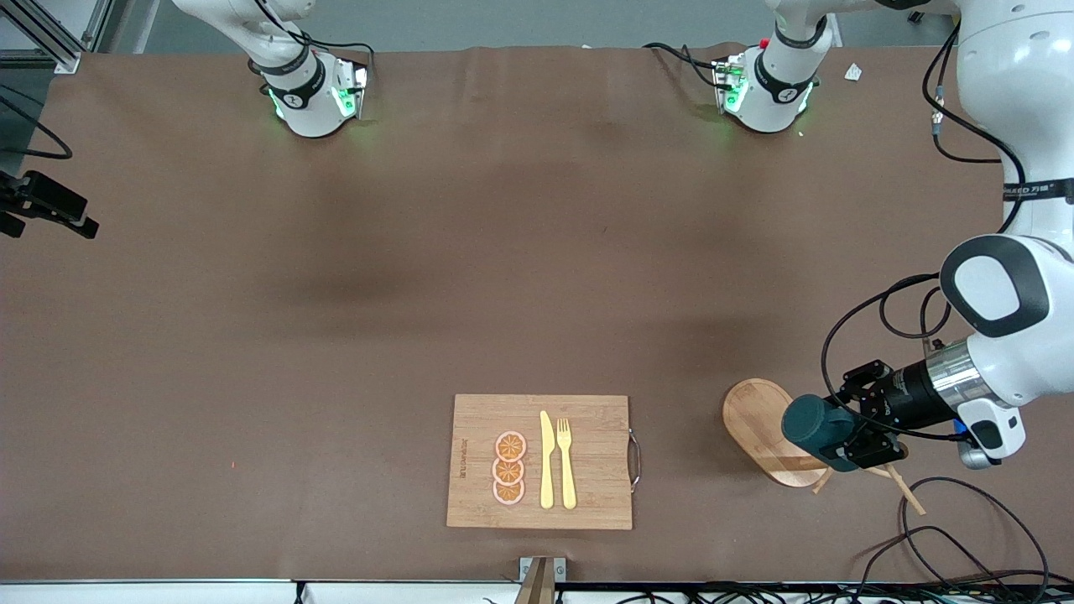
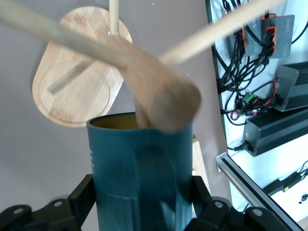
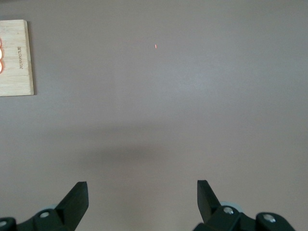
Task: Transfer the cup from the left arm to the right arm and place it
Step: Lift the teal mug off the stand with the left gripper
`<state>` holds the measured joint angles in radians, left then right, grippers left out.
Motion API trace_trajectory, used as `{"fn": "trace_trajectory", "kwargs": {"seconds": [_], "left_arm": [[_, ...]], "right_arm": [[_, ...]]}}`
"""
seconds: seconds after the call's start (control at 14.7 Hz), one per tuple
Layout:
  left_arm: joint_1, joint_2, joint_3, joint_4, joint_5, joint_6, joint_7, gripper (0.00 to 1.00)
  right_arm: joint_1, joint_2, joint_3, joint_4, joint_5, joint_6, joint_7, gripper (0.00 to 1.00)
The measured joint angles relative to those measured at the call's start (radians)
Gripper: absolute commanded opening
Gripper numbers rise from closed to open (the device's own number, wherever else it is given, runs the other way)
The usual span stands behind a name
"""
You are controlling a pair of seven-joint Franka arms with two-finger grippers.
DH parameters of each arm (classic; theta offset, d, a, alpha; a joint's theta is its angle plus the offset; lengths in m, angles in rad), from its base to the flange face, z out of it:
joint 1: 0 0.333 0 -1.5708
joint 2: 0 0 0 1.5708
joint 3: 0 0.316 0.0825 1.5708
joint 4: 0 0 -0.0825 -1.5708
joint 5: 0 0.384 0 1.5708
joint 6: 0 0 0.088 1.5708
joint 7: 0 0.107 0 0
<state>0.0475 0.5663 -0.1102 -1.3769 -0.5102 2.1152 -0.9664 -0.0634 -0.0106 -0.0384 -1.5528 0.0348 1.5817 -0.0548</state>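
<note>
Cup (image 1: 818, 426) sits pinched in the left end effector (image 1: 847, 443), held on its side in the air over the oval wooden stand (image 1: 759, 428) at the left arm's end of the worktop (image 1: 336, 335), mouth pointing away from the cutting board (image 1: 539, 461). Left wrist view shows the fingers (image 2: 79, 199) pressing the teal wall from both sides, handle facing the camera, and wooden pegs (image 2: 163, 98) of the stand crossing right at the cup's rim, one seemingly touching it or inside the mouth. Main hazard, as I judge it: if the arm swings sideways before the cup is free of those pegs, the rim catches, the stand tips or drags, and the cup twists in the grip. The grasp is on a smooth round wall, so any such knock could rotate or slip it. Right end effector (image 3: 142, 199) has its fingers spread wide over bare worktop, far from the cutting board; the right arm waits, well apart from the cup. Second hazard lies at the handover: the left fingers cover much of the body, leaving little free wall for the right fingers, and a release before the right grip is firm would drop the cup. On the board lie orange slices (image 1: 509, 468), a knife (image 1: 546, 460) and a fork (image 1: 566, 461), which a dropped cup could scatter.
</note>
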Motion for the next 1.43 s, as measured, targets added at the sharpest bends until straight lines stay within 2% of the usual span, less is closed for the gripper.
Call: {"fn": "trace_trajectory", "kwargs": {"seconds": [0.34,0.54,0.95,1.43], "left_arm": [[-0.054,-0.038,-0.02,0.0,0.006,-0.027,-0.085,0.71],[-0.141,-0.041,-0.026,0.0,0.086,-0.028,-0.185,0.71],[-0.402,-0.036,-0.028,-0.004,0.343,0.03,-0.442,0.69],[-0.726,0.054,-0.027,-0.017,0.822,0.041,-0.718,0.67]], "right_arm": [[0.0,0.0,0.0,0.0,0.0,0.0,0.0,1.0],[-0.001,0.0,0.0,0.0,0.0,-0.001,0.0,1.0],[-0.003,0.0,-0.001,0.0,0.0,-0.001,0.0,1.0],[-0.005,0.0,-0.001,0.0,0.0,-0.002,0.0,1.0]]}}
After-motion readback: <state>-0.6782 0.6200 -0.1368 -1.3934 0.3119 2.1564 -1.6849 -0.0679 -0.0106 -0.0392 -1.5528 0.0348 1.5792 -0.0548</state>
